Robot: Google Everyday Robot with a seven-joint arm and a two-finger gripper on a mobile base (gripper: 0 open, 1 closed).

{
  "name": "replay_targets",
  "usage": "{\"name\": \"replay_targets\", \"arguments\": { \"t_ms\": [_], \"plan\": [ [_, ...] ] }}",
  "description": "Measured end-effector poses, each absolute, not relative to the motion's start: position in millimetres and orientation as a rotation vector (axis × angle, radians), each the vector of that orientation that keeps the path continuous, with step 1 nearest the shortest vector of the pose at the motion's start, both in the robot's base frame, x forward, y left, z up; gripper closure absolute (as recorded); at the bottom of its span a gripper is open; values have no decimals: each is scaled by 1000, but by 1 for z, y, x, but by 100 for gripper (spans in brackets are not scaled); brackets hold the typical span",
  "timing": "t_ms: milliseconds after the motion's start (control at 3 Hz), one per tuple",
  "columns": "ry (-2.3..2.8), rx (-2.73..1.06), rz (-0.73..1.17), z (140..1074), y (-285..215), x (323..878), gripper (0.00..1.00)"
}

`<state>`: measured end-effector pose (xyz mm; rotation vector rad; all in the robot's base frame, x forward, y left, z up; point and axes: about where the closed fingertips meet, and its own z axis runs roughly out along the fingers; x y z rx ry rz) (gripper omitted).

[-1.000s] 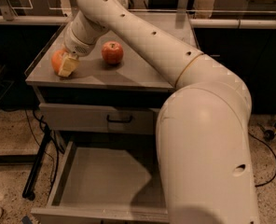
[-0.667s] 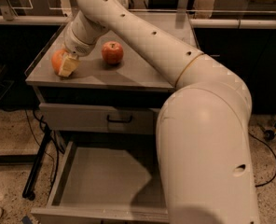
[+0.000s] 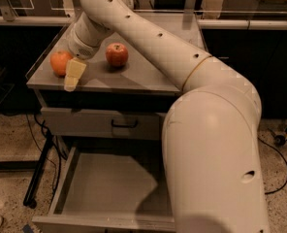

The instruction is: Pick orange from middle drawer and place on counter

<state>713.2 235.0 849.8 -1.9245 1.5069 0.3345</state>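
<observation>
The orange sits on the counter near its front left corner. My gripper hangs right beside the orange, on its right front side, over the counter's front edge. The arm reaches in from the lower right and covers part of the counter. The middle drawer is pulled out below, and the part of its grey floor that shows is bare. The arm hides its right part.
A red-yellow apple stands on the counter, right of the orange. The top drawer front with a black handle is closed. A dark stand leg and cables are left of the cabinet. Glass panels stand behind.
My gripper has shifted slightly toward the counter's front edge, away from the orange. The orange has shifted slightly left; the apple has not moved.
</observation>
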Motion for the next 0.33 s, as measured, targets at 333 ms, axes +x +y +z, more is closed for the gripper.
{"name": "replay_targets", "arguments": {
  "t_ms": [333],
  "plan": [
    [1507, -1925, 334, 850, 235, 713, 0]
  ]
}}
